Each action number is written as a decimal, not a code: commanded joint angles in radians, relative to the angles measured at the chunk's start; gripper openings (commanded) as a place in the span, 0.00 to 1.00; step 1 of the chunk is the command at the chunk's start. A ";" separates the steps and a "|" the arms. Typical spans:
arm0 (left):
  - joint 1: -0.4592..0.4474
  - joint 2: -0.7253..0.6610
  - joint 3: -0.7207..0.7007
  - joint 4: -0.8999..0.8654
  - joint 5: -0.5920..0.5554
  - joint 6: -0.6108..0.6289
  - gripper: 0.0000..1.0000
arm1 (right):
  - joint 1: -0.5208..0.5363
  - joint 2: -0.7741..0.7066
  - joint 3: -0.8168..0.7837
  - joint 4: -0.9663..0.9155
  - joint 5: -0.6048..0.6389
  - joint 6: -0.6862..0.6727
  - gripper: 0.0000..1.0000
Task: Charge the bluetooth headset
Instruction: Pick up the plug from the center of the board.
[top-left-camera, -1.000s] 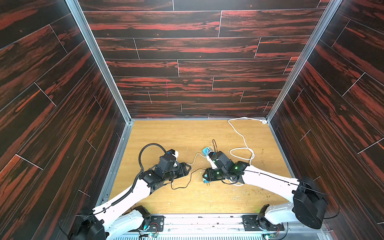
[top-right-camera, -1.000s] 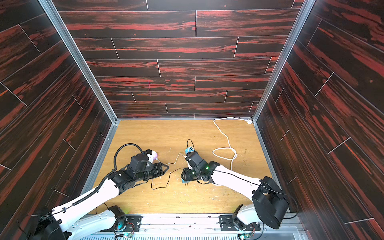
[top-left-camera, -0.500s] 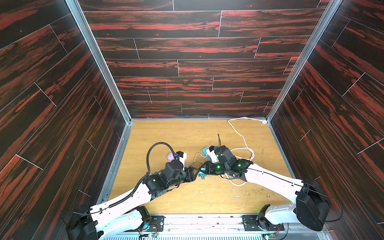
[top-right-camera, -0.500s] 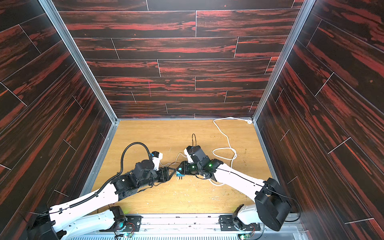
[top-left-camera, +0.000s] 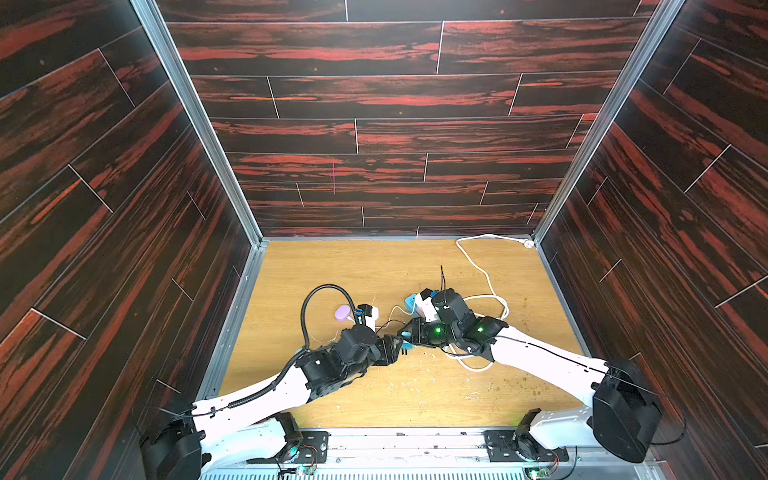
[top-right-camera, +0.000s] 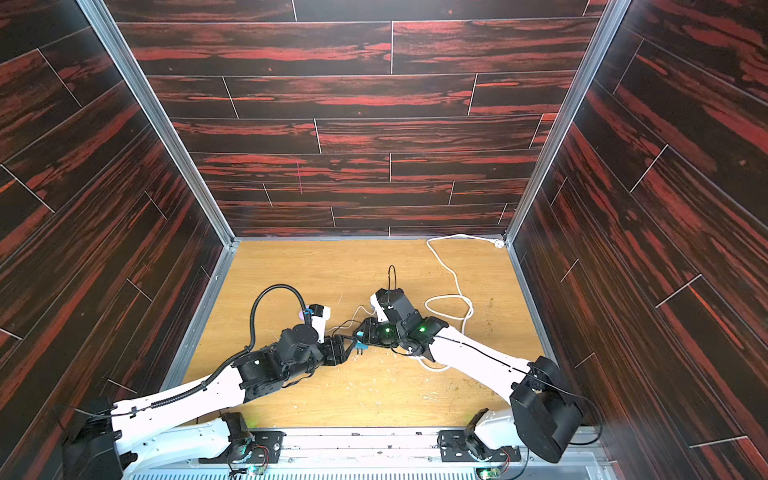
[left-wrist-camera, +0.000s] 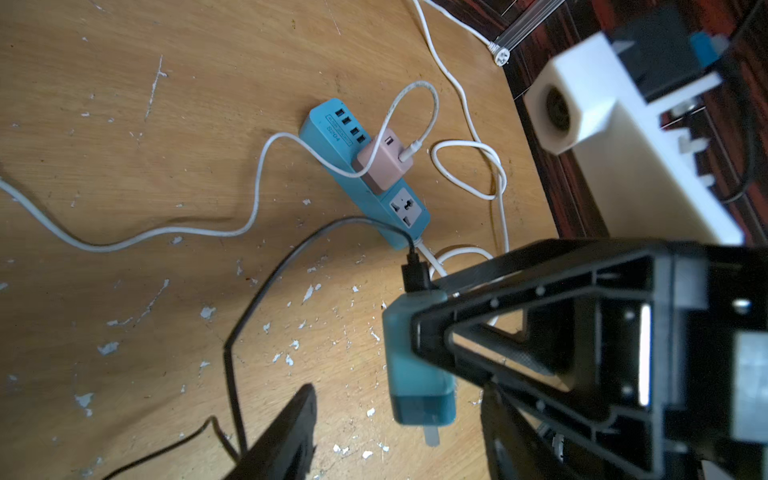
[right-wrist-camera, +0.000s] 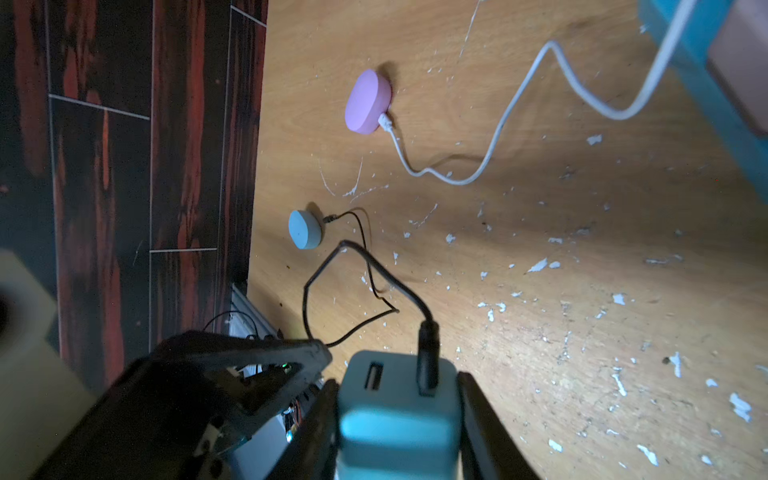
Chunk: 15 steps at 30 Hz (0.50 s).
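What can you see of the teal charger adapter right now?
The teal charger adapter is a small rounded block that looks like matte plastic. One end face carries two USB ports: a black cable is plugged into one and the other is empty. A metal prong shows at the opposite end. It is held off the table, clamped on two sides by the right end effector. The left end effector is open right beside it; contact is unclear.

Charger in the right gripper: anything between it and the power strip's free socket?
Nothing visible. The charger hangs in the right gripper; the free socket lies bare beside the pink plug on the power strip. The charger's black cable arcs close.
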<state>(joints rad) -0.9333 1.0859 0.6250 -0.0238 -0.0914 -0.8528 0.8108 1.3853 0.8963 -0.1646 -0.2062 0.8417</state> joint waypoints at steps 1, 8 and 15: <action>-0.018 0.020 -0.004 0.043 -0.018 0.011 0.63 | 0.015 -0.024 0.019 0.068 -0.056 0.025 0.26; -0.034 -0.023 -0.035 0.070 -0.056 0.013 0.63 | 0.010 -0.026 0.004 0.100 -0.077 0.053 0.26; -0.043 -0.022 -0.036 0.084 -0.084 0.017 0.54 | 0.011 -0.026 -0.002 0.138 -0.112 0.085 0.26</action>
<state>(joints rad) -0.9699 1.0771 0.6006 0.0383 -0.1429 -0.8516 0.8188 1.3762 0.8963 -0.0620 -0.2871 0.9066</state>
